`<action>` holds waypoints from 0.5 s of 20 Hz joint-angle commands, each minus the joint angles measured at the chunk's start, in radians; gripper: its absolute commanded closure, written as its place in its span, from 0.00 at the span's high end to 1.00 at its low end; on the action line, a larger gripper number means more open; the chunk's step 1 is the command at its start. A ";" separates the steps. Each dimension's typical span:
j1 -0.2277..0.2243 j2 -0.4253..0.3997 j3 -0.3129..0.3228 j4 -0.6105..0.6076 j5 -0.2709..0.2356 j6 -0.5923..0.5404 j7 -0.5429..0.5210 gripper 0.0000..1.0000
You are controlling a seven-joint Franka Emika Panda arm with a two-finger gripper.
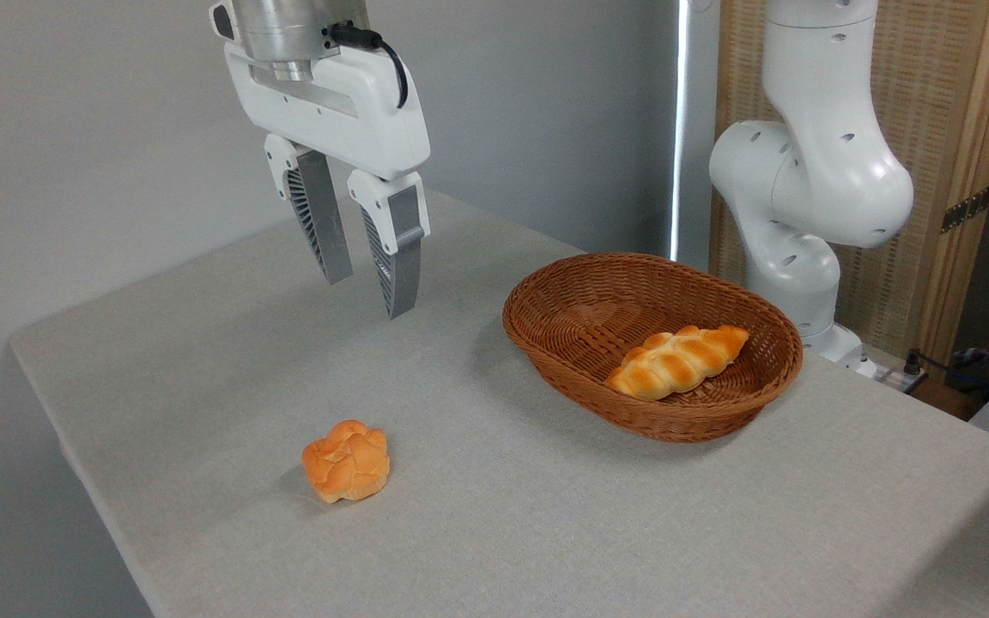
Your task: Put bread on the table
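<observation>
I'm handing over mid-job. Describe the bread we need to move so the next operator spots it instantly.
Find the oval brown wicker basket on the right of the grey-beige table. The bread lies inside it, toward its near right side. It is a long braided golden loaf with tapered ends, unlike the small round knotted bun sitting out on the cloth.

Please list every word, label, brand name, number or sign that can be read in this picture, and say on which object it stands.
None: no readable text shows anywhere.
The gripper, the robot arm, the wicker basket, the bread, the small bun and the table all carry no lettering, number or sign.
</observation>
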 commanded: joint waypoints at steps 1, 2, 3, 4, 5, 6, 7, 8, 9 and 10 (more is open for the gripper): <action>0.006 0.005 -0.002 0.018 0.012 -0.032 0.015 1.00; 0.006 0.005 -0.002 0.018 0.012 -0.032 0.015 1.00; 0.006 0.005 -0.002 0.018 0.012 -0.032 0.015 1.00; 0.006 0.005 -0.001 0.019 0.012 -0.032 0.015 1.00; 0.008 0.003 -0.001 0.019 0.012 -0.032 0.015 1.00; 0.008 0.003 0.001 0.019 0.010 -0.032 0.015 1.00; 0.008 0.003 -0.001 0.019 0.010 -0.032 0.015 1.00; 0.008 0.003 -0.001 0.019 0.012 -0.032 0.017 1.00; 0.008 0.003 -0.001 0.019 0.012 -0.035 0.024 1.00; 0.008 0.003 0.001 0.019 0.012 -0.037 0.029 1.00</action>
